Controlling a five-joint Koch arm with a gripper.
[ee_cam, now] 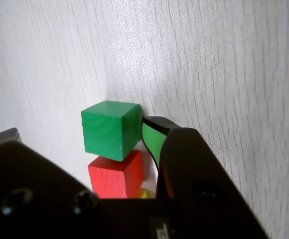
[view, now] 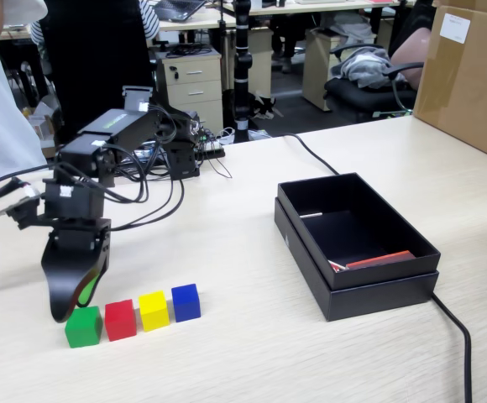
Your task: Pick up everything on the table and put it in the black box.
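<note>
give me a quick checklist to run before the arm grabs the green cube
1. Gripper down at the green cube: ok, its tip sits beside the cube in the fixed view.
2. Cube between both jaws: cannot tell; the wrist view shows one jaw at the cube's side, the other at the left edge of the picture.
3. Jaws open wide enough: cannot tell.
4. Red cube clear of the grasp: not ok, it touches the green one in the wrist view.
5. Black box open: ok, only a red strip and small white pieces lie inside.
6. Cable by the box clear of the cubes: ok.
</note>
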